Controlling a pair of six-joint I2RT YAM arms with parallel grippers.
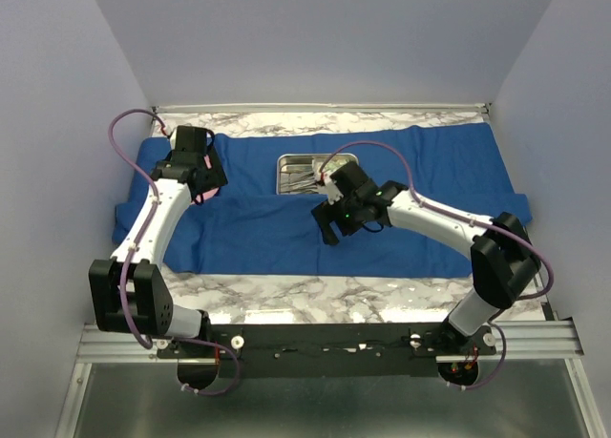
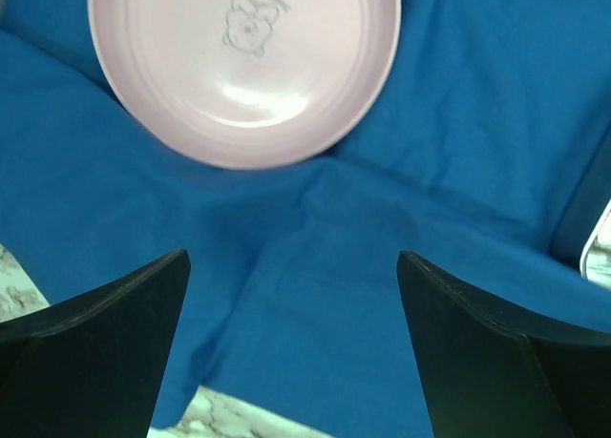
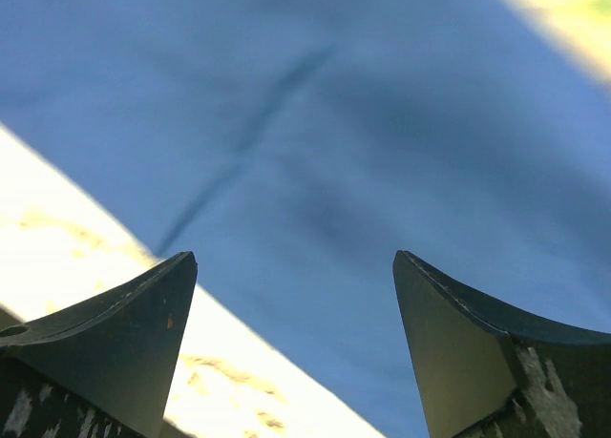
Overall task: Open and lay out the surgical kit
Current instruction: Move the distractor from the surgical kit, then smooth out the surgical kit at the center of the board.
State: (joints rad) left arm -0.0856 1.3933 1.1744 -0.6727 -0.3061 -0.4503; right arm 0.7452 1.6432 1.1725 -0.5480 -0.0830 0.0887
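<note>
- Blue cloth wrap (image 1: pixel 286 233) lies spread on the marble counter (image 1: pixel 286 295), long axis left to right. A crease runs along its middle.
- Steel tray (image 1: pixel 284 161) sits on the cloth at centre back, long axis also left to right.
- Thin silver instruments (image 1: pixel 301 178) lie in the tray. They lie roughly left to right.
- Tray's right end is hidden behind the right arm.
- Left jaws stand wide apart and empty above the cloth's left part, well left of the tray.
- Pink plate (image 2: pixel 243 66) lies on the cloth just ahead of the left jaws, cut off at the top of the wrist view.
- Right jaws stand wide apart, holding nothing, over the cloth in front of the tray, not touching it.
- Yellowish patch (image 3: pixel 563 9) in the right wrist view is too blurred to identify.
</note>
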